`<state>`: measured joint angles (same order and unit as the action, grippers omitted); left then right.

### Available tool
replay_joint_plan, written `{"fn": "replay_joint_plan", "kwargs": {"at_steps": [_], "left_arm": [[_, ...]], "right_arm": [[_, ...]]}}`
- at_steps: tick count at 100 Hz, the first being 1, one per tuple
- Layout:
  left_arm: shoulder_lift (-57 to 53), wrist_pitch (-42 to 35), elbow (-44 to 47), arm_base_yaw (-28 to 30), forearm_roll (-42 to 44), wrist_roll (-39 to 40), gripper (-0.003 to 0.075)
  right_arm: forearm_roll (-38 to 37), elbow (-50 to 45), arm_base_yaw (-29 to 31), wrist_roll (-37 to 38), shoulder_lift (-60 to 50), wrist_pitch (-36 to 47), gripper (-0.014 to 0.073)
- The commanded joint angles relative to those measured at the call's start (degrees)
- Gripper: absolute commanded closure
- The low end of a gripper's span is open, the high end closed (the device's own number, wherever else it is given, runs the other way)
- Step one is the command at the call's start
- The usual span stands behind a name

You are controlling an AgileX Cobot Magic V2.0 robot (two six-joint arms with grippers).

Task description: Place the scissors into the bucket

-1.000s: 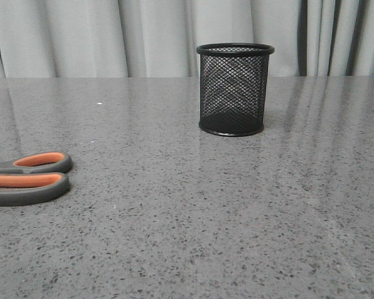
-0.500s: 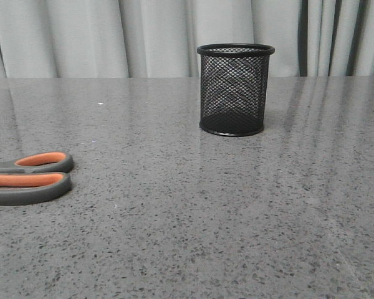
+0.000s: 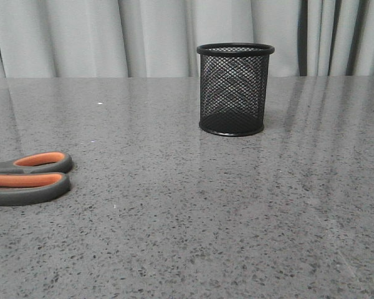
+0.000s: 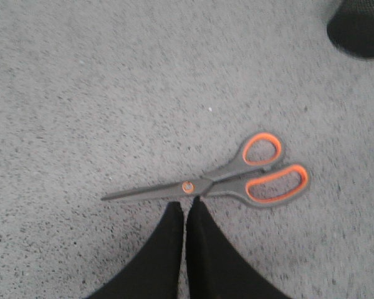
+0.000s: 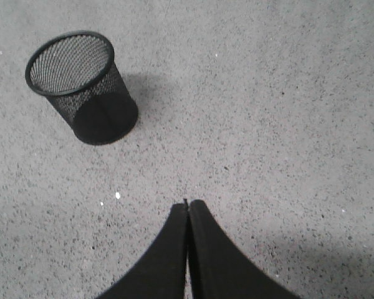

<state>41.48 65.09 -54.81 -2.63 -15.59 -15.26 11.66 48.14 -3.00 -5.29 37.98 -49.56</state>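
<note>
The scissors (image 4: 237, 177), dark grey with orange-lined loops, lie flat on the grey table. In the front view only their handles (image 3: 28, 179) show, at the left edge. The black wire-mesh bucket (image 3: 235, 89) stands upright at the back, right of centre, and looks empty in the right wrist view (image 5: 81, 87). My left gripper (image 4: 186, 204) is shut and empty, above the table, its tips just short of the scissors' pivot. My right gripper (image 5: 187, 204) is shut and empty over bare table, apart from the bucket. Neither gripper shows in the front view.
The grey speckled table (image 3: 193, 205) spreads wide around both things. Pale curtains (image 3: 143, 37) hang behind its far edge. A corner of the bucket's base (image 4: 360, 28) shows in the left wrist view.
</note>
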Motion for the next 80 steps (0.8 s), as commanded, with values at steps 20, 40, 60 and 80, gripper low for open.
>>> {"fn": "replay_joint_plan", "kwargs": {"at_steps": [20,40,60,80], "left_arm": [[3.3,2.3,-2.0,-0.5,-6.8,-11.0,0.0364],[6.2,3.8,-2.0,-0.6,-10.2,-17.0,0.0314],[13.2,7.2,-5.2,-4.6,-7.6,-24.9,0.0320],[22.0,7.2,-10.1,-11.6,0.3,-38.4,0.0320]], "right_arm": [[-0.1,2.0,-0.5,-1.3,1.1,0.8,0.0187],[-0.1,2.0,-0.5,-1.3,1.1,1.0,0.0162],[-0.1,2.0,-1.0,-1.3,1.1,1.1,0.0162],[-0.1,2.0,-3.7,-1.5,1.8,1.1,0.0162]]}}
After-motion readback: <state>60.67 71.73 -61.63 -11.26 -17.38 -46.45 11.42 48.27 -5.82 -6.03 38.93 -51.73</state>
